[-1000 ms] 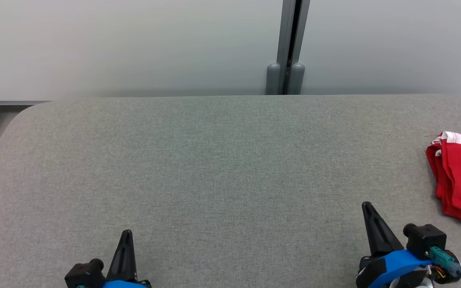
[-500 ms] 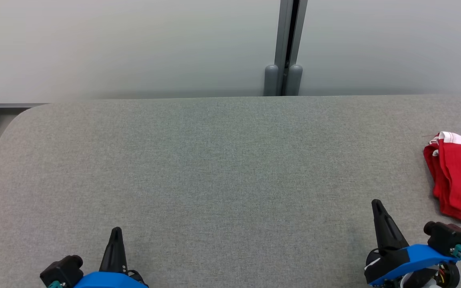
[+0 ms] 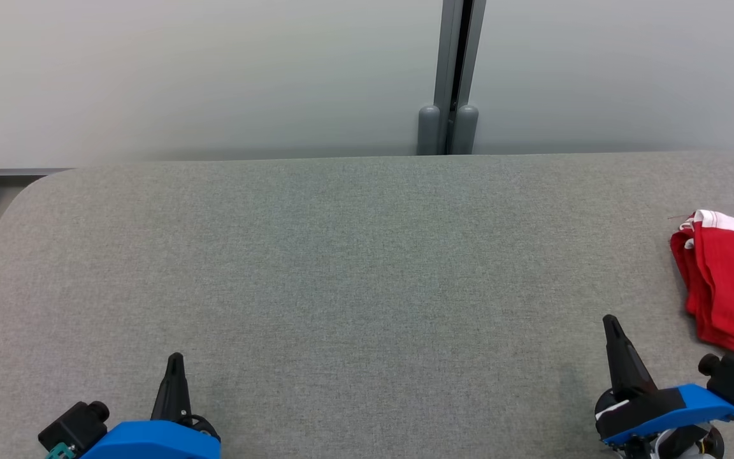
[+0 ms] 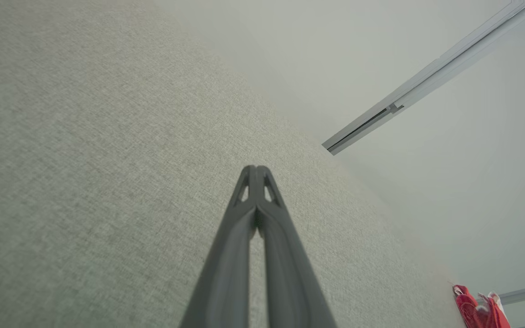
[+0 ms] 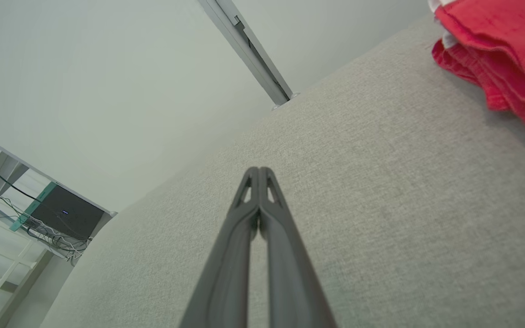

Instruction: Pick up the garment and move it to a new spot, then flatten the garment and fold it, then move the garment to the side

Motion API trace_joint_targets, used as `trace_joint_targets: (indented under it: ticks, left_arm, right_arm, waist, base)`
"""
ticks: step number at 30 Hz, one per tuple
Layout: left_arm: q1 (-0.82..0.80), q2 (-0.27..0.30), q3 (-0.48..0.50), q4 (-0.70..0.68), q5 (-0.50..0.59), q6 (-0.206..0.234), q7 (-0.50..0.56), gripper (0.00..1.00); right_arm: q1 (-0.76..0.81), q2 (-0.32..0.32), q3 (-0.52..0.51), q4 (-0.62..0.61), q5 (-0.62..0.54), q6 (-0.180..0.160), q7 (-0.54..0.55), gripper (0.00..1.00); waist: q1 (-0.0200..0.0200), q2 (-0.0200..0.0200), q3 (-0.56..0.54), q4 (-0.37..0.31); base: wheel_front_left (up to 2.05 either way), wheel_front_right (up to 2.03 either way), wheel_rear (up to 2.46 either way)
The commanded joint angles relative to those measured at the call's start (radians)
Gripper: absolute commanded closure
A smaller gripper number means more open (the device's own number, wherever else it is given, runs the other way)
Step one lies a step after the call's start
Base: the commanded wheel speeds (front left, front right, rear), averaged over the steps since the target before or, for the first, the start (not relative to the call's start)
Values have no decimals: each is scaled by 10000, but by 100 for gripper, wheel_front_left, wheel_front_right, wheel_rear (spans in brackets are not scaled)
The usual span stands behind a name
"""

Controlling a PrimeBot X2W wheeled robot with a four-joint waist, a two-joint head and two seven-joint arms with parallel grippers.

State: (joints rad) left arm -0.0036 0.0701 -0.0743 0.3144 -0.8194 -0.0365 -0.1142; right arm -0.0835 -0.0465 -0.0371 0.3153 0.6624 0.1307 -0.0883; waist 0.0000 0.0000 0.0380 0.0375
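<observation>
garment (image 3: 727, 280) folded on table (image 3: 341, 255) | left gripper (image 3: 174, 358) closed | right gripper (image 3: 610, 320) closed

A folded red garment (image 3: 733, 280) lies at the grey table's (image 3: 354, 255) right edge; left gripper (image 3: 174, 358) and right gripper (image 3: 610, 320) rest closed, empty, near the front

Grey table (image 3: 354, 255), post (image 3: 450, 64) (perhaps hinged)
</observation>
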Motion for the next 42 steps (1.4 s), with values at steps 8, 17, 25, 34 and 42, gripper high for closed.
trace_joint_targets:
  ticks: [8,17,25,34,42]
  left_arm:
    - [-380,0,309,-237,-1100,-161,318,100]
    - [-495,-29,554,-308,-2094,-276,607,100]
    - [-573,-50,746,-367,-2911,-370,847,100]
    - [-681,-75,933,-432,-3754,-470,1094,100]
    - [-746,-97,1116,-480,-4446,-556,1305,100]
  right_arm:
    - [-170,-31,-127,-241,1325,0,267,100]
    - [-194,-35,-222,-321,2520,0,530,100]
    - [-210,-38,-298,-383,3500,0,741,100]
    - [-233,-41,-382,-439,4503,0,958,100]
    - [-254,-45,-454,-491,5346,1,1139,100]
  waist:
    - [0,0,-30,-32]
    - [0,0,-64,-68]
    - [0,0,-94,-100]
    - [0,0,-127,-137]
    - [0,0,-157,-169]
  base:
    - [0,0,0]
    - [0,0,0]
    - [0,0,0]
    - [0,0,0]
    - [0,0,0]
